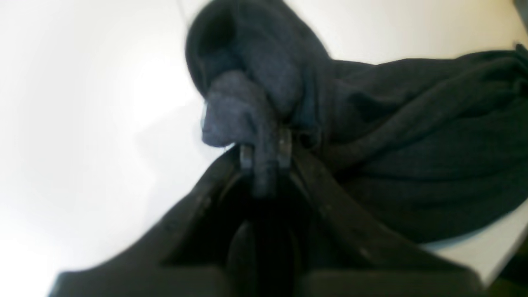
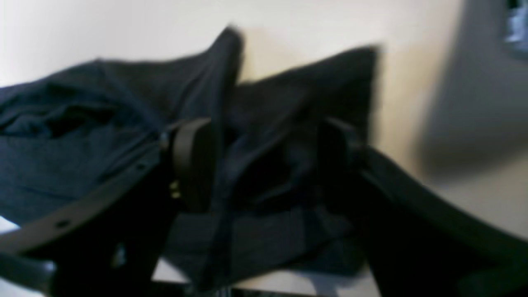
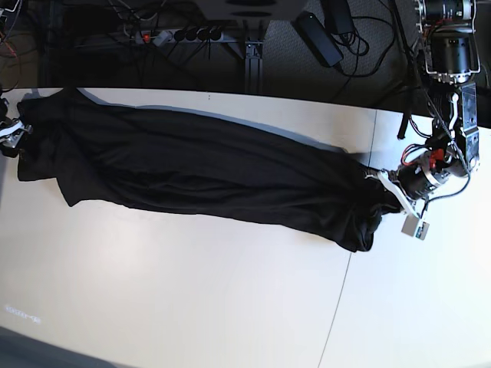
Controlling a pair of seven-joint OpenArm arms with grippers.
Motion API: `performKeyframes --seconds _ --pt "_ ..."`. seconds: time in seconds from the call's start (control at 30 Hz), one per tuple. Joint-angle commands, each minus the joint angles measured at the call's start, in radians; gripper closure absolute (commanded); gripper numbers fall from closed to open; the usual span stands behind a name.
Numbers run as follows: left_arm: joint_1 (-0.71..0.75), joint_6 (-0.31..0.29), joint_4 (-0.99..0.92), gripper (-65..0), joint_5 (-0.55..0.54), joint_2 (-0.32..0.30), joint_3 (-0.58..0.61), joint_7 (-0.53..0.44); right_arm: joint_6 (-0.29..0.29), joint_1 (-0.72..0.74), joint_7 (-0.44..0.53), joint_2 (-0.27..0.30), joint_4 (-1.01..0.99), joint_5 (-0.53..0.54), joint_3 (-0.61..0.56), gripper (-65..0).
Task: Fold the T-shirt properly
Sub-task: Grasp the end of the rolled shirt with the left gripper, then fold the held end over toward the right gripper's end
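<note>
The black T-shirt lies stretched in a long, bunched band across the white table, from its far left edge to right of the middle. My left gripper is at the shirt's right end. In the left wrist view this gripper is shut on a pinched fold of the T-shirt. My right gripper is at the shirt's left end. In the right wrist view its jaws stand wide apart, with loose T-shirt fabric bunched between the fingers. No print shows.
A seam in the tabletop runs down near the shirt's right end. Behind the table's far edge lie a power strip and cables. The table's edge is close beside the right gripper.
</note>
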Motion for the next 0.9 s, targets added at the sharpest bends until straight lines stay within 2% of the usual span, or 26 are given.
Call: performKeyframes --seconds 0.0,0.13,0.23,0.3,0.4,0.47,0.57,0.67,0.77,0.87 --pt "-0.045 -0.007 -0.016 0.0 0.008 -0.014 -0.006 -0.025 0.073 0.004 0.023 0.027 0.015 0.021 0.031 -38.2" --pt "-0.187 -0.005 -0.146 0.0 0.035 -0.025 -0.006 -0.050 0.074 0.004 0.005 0.028 0.015 0.024 0.099 -38.2" --pt "-0.255 -0.014 -0.138 0.0 0.024 -0.039 -0.006 -0.054 0.074 0.001 0.004 0.027 0.015 0.028 0.110 -38.2" --pt "-0.266 -0.014 -0.071 0.0 -0.040 -0.038 -0.005 -0.024 0.074 -0.002 0.005 0.026 0.015 0.027 0.110 -38.2" --pt "-0.252 -0.014 0.084 0.0 -0.174 -0.022 0.025 0.093 0.074 -0.001 0.005 0.024 0.015 0.027 0.110 -38.2" --pt "-0.231 -0.014 0.181 0.0 -0.194 -0.001 0.082 0.119 0.074 -0.001 0.005 0.024 0.015 0.027 0.110 -38.2" --pt "-0.203 -0.014 0.277 0.0 -0.190 0.054 0.234 0.117 0.074 -0.001 0.005 0.024 0.015 0.027 0.110 -38.2" --pt "-0.194 -0.014 0.297 0.0 -0.120 0.156 0.418 0.113 0.073 -0.002 0.005 0.024 0.015 0.023 0.110 -38.2" --pt "-0.180 -0.014 0.297 0.0 0.026 0.267 0.569 0.087 0.073 -0.004 0.002 0.025 0.015 0.013 0.110 -38.2" --pt "-0.165 -0.014 0.297 0.0 0.197 0.342 0.669 0.045 0.074 -0.004 0.001 0.026 0.015 0.013 0.110 -38.2"
